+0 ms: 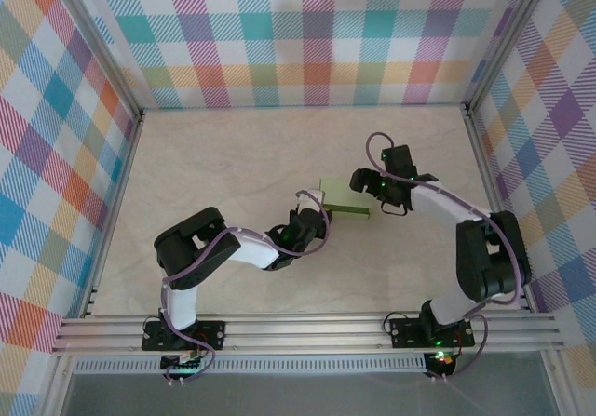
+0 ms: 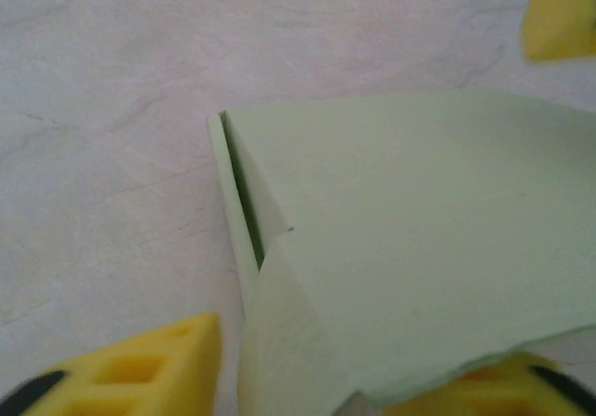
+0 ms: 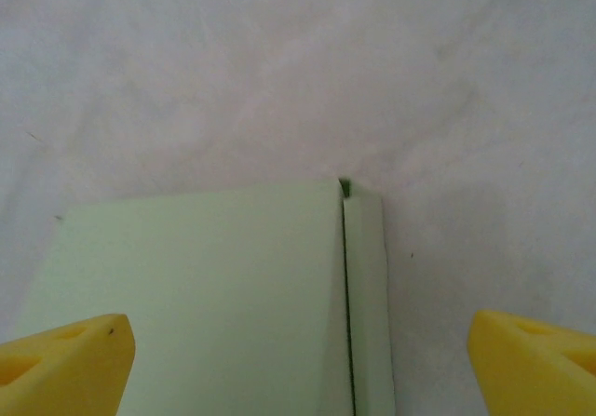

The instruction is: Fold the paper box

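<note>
The paper box is pale green and partly folded, lying on the table between the two arms. My left gripper is at its near left corner. In the left wrist view the box has a loose flap standing up between my yellow fingers; the left finger is clear of the card, so this gripper is open. My right gripper hangs over the box's far right end. In the right wrist view it is wide open, straddling the box and its narrow side flap.
The pale wood-grain table is walled by checked panels on the left, back and right. An aluminium rail carrying the arm bases runs along the near edge. A right fingertip shows at the left wrist view's top corner.
</note>
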Robot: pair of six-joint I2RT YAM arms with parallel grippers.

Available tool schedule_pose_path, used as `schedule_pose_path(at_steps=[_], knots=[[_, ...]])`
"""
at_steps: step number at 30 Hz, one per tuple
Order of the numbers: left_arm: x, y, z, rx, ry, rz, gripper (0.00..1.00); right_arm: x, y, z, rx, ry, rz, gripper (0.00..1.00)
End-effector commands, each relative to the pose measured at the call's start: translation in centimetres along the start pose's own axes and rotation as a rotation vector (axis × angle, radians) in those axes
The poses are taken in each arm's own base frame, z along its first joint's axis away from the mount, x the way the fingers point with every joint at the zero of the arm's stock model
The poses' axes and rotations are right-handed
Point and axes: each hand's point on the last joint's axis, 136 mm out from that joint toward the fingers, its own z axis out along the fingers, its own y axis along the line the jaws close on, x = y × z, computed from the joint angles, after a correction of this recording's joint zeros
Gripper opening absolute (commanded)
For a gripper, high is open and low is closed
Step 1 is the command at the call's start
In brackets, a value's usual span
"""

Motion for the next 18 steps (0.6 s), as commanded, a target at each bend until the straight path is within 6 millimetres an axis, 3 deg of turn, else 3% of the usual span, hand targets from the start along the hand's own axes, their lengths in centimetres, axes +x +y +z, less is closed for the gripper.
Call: schedule_pose_path(at_steps=[1,4,10,11,13,18], knots=[[-0.3,-0.9,-1.5,0.057,0.012,0.014,0.62,-0.3,0.7,0.5,-0.033,0.025,0.04,0.92],[0.1,-1.2,-2.7,0.114,0.034,0.022,0.72,0.2,0.2,1.3,-0.026,0.042,0.053,0.91],[0.9,-2.0,-6.2,0.278,0.044,0.058,0.78,0.7,-0.3,2.5,-0.018,0.057,0.068,0.9],[0.4,-2.1,-6.9,0.292,0.042,0.054,0.8,0.7,-0.4,2.6,-0.02,0.047,0.069,0.9],[-0.9,-2.3,-7.7,0.307,0.03,0.031,0.96,0.8,-0.7,2.8,-0.021,0.03,0.065,0.89],[-4.7,-2.6,-7.0,0.304,0.073,-0.048,1.0,1.2,-0.9,3.3,-0.03,0.03,0.031,0.86]])
